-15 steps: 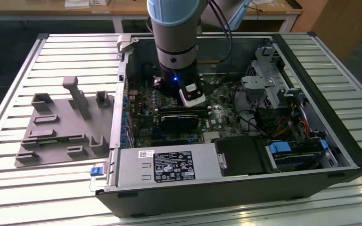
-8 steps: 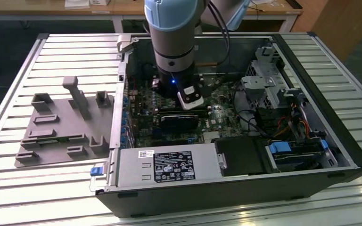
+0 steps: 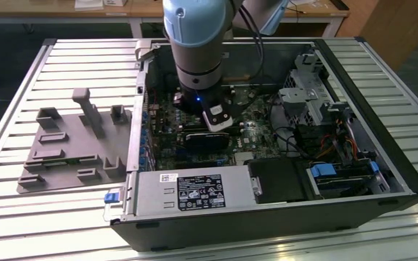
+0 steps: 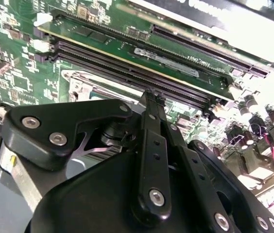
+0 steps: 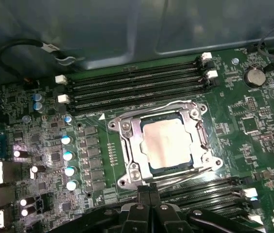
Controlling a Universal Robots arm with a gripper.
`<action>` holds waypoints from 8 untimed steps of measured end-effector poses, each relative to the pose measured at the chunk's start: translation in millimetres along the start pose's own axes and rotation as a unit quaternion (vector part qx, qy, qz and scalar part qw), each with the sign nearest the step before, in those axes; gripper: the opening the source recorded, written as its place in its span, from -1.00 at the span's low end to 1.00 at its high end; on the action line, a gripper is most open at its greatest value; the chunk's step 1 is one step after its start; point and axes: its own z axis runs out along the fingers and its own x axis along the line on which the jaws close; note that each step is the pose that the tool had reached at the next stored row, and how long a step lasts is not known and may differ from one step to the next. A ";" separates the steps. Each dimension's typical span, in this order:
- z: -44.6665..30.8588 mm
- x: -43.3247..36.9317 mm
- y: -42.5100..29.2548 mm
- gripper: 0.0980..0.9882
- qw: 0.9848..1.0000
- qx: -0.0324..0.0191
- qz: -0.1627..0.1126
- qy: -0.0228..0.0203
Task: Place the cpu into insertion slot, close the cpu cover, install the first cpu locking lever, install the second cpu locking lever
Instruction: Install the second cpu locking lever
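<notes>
One cpu (image 5: 168, 141) faces you in the first wrist view: a flat square chip with a pale silvery-beige top, seated in the insertion slot (image 5: 152, 171) on the green motherboard (image 5: 253, 131). The cpu cover (image 5: 132, 145), a thin silvery frame, lies flat around it, the chip showing through its square window. Your gripper (image 5: 149, 196) hovers just beside the socket's edge, its black fingers (image 4: 151, 104) pressed together, holding nothing. Long black memory slots (image 5: 137, 85) run near the socket.
</notes>
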 end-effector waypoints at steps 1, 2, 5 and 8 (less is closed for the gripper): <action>0.4 0.9 -0.8 -0.99 1.000 -0.003 0.000 0.001; 0.7 1.8 -1.6 -0.99 1.000 -0.005 0.000 0.001; 1.8 4.6 -4.2 -0.99 1.000 -0.012 0.001 0.002; 2.2 6.4 -6.3 -0.99 1.000 -0.017 0.001 0.003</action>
